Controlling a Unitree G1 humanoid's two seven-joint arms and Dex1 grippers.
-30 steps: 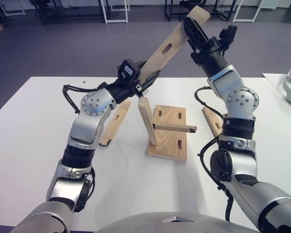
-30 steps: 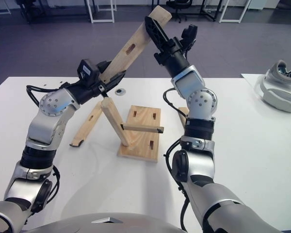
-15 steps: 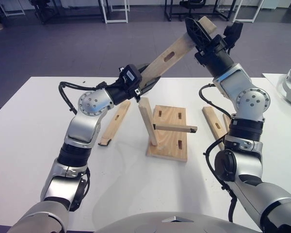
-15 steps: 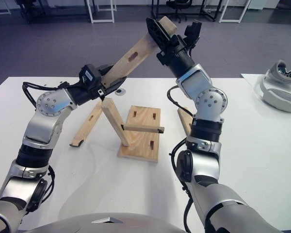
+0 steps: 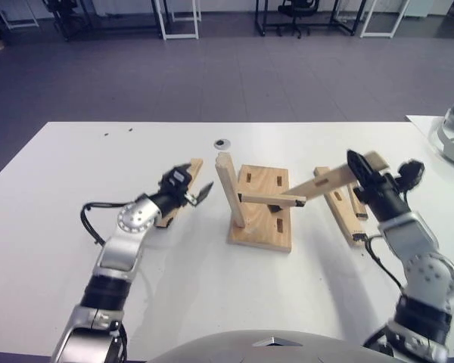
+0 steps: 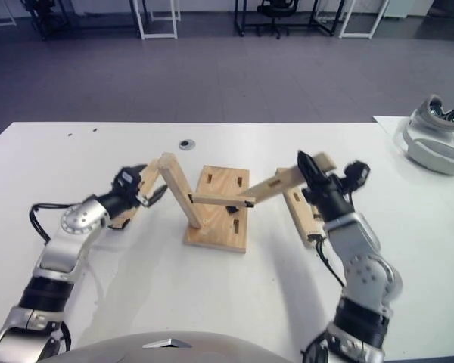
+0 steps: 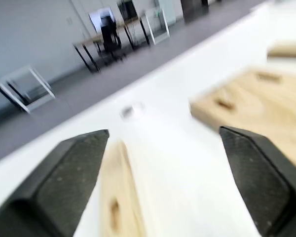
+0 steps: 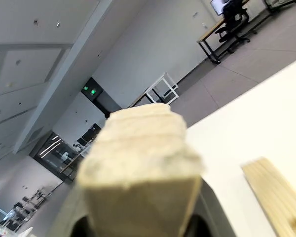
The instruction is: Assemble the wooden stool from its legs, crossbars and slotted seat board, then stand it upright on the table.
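Wooden seat board (image 5: 262, 219) lies on the table (image 5: 60, 174), upright leg (image 5: 230, 187) slotted in, crossbar (image 5: 274, 200) jutting at the tilted leg (image 5: 333, 178) the right gripper (image 5: 361, 168) clamps. Left gripper (image 5: 197, 181) gapes empty over a flat leg (image 5: 183, 181). Headset (image 6: 439, 140) sits far right.

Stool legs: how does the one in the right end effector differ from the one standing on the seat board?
The held leg slants in the air, gripped by the right end effector; the standing leg stands leaning on the seat board, ungripped. The standing leg carries a crossbar; the held leg carries none. Both are pale wood.
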